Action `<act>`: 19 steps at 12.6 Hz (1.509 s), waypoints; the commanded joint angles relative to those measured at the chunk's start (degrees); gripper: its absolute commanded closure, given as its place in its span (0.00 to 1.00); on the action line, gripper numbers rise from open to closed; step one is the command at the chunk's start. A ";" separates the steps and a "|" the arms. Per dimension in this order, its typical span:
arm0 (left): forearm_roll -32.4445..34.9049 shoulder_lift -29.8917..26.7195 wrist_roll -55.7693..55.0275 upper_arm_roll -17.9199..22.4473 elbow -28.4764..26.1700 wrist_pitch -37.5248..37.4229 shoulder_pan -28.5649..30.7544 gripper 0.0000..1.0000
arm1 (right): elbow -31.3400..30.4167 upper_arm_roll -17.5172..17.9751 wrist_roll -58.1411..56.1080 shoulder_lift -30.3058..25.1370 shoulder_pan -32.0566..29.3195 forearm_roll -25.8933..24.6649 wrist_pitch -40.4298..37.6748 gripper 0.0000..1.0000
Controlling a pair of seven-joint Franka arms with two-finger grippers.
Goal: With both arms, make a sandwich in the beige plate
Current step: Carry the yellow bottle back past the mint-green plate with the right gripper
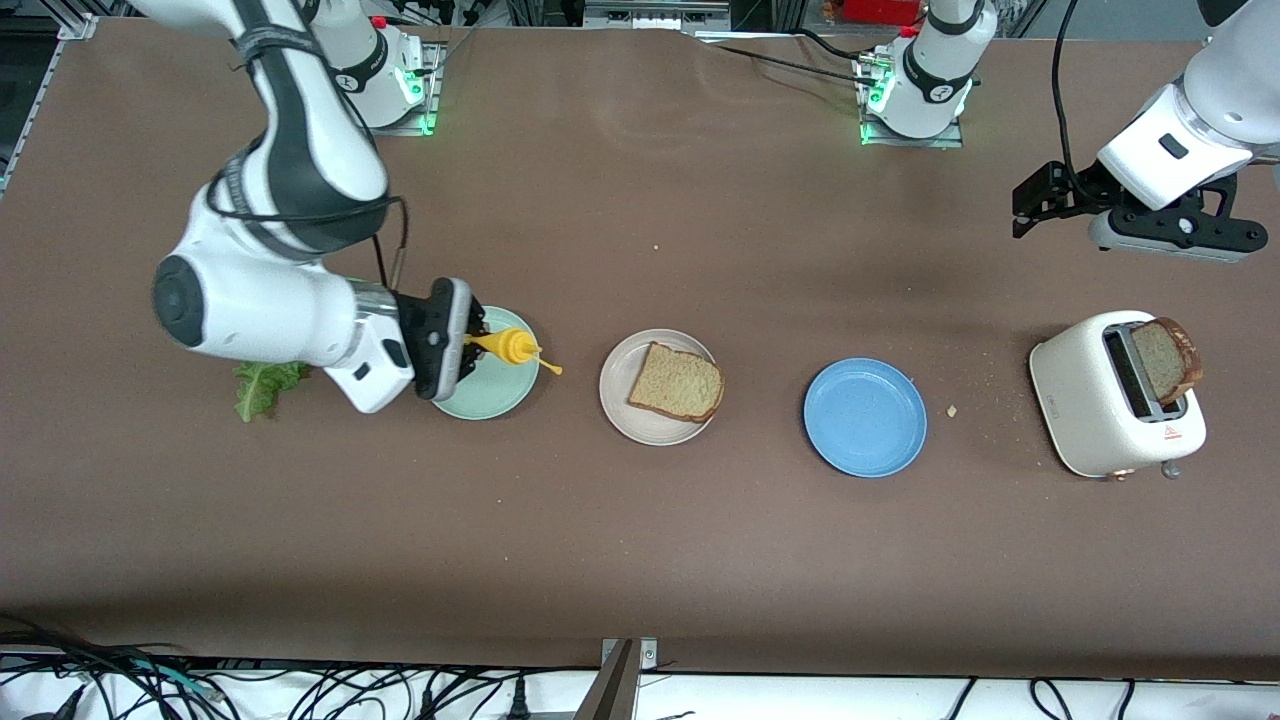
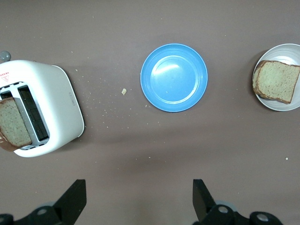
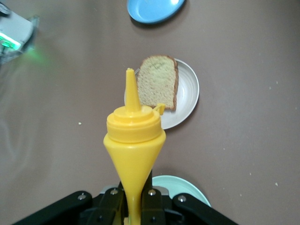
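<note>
The beige plate sits mid-table with one brown bread slice on it. A second slice stands in the white toaster at the left arm's end. The green lettuce leaf lies on the table at the right arm's end, partly hidden by the right arm. My right gripper is shut on a yellow squeeze bottle and holds it on its side over the pale green plate, nozzle toward the beige plate. My left gripper is open and empty, high over bare table beside the toaster.
A blue plate lies empty between the beige plate and the toaster. Crumbs lie scattered on the brown table around the toaster. The arm bases stand along the edge farthest from the front camera. Cables run along the nearest edge.
</note>
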 commanded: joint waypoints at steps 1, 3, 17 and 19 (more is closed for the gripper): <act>-0.95 0.57 0.56 0.06 1.17 -0.20 0.32 0.00 | -1.96 -0.20 -10.55 -1.51 -3.98 5.02 -3.62 0.88; -0.95 0.57 0.56 0.06 1.17 -0.20 0.32 0.00 | -1.96 -0.64 -14.87 -1.33 -6.18 8.53 -6.70 0.88; -0.95 0.57 0.56 0.06 1.17 -0.28 0.32 0.00 | -4.60 -0.64 -52.66 8.41 -21.83 18.65 -22.35 0.88; -0.95 0.57 0.56 0.06 1.17 -0.28 0.32 0.00 | -4.51 -0.56 -56.19 11.22 -23.76 19.01 -23.76 0.88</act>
